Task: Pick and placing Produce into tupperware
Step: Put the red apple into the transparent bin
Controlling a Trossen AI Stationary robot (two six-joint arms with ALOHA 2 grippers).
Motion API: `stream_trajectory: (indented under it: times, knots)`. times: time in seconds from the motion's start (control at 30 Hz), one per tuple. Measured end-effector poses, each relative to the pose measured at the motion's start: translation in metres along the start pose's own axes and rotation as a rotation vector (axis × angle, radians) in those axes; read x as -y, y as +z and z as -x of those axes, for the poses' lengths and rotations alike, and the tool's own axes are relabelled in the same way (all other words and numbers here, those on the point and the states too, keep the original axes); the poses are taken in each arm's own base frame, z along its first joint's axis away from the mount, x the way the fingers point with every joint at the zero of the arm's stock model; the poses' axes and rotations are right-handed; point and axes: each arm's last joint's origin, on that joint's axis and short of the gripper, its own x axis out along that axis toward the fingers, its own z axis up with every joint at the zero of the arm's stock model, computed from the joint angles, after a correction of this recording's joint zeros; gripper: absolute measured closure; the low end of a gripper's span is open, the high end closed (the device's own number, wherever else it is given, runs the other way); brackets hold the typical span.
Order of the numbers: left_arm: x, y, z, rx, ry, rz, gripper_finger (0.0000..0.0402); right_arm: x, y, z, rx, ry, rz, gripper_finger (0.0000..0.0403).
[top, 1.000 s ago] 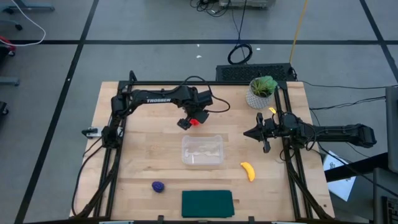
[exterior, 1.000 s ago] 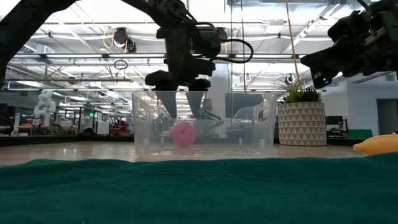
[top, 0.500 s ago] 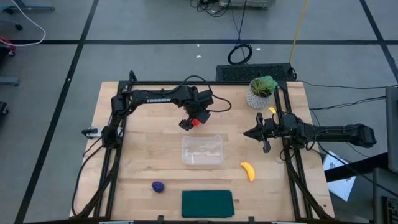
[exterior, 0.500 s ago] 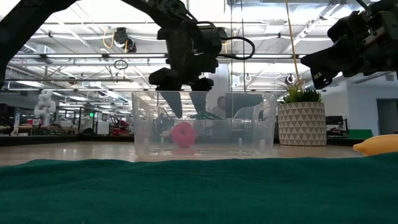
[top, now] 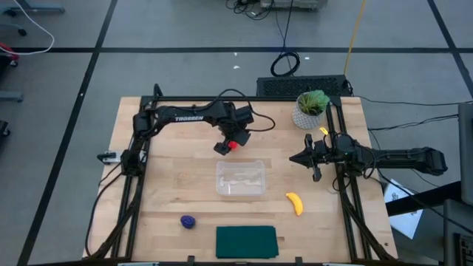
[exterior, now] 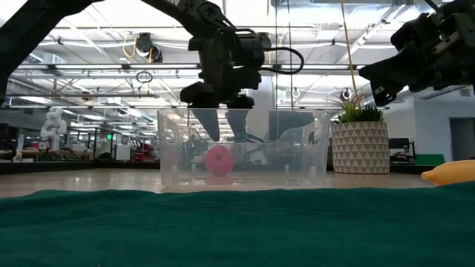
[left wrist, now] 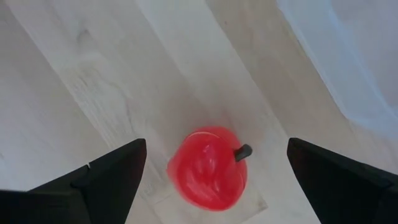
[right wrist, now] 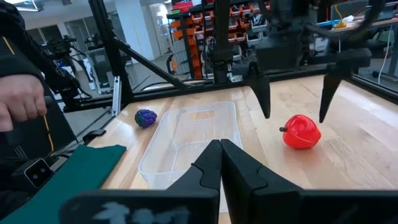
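Note:
The red round piece (left wrist: 209, 175) rests on the bare wood just beyond the tupperware's far side (top: 232, 144). My left gripper (left wrist: 216, 144) hovers over it, open, one finger on each side, touching nothing. In the low view its fingertips (exterior: 221, 133) end just above the red piece (exterior: 218, 159), which shows through the tub. The clear tupperware (top: 240, 178) stands mid-table. The yellow banana (top: 295, 203) lies to its right, toward the near edge. The purple lump (top: 188, 221) lies near the front, left of the tub. My right gripper (right wrist: 221, 146) waits shut on the table's right side (top: 299, 158).
A dark green mat (top: 246, 241) lies at the near edge. A potted plant (top: 310, 108) stands at the far right. Black frame rails run along both sides of the table. In the right wrist view a person's hand (right wrist: 18, 102) shows beside the table.
My left gripper has edged a little toward the table's right above the red piece and has stayed open. Nothing else has moved.

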Motion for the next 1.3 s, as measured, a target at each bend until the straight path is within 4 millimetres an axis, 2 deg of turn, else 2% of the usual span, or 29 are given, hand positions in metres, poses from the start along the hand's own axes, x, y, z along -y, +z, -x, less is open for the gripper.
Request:
stream_trajectory:
  times: [1.0, 1.3]
  knots:
    - [0.001, -0.013, -0.026, -0.070, 0.003, -0.044, 0.0009, 0.000, -0.001, 0.000, -0.012, -0.002, -0.003, 0.0403]
    - [-0.003, -0.025, -0.035, -0.067, 0.015, -0.029, 0.0009, 0.000, -0.001, 0.000, -0.012, -0.002, -0.003, 0.0403]
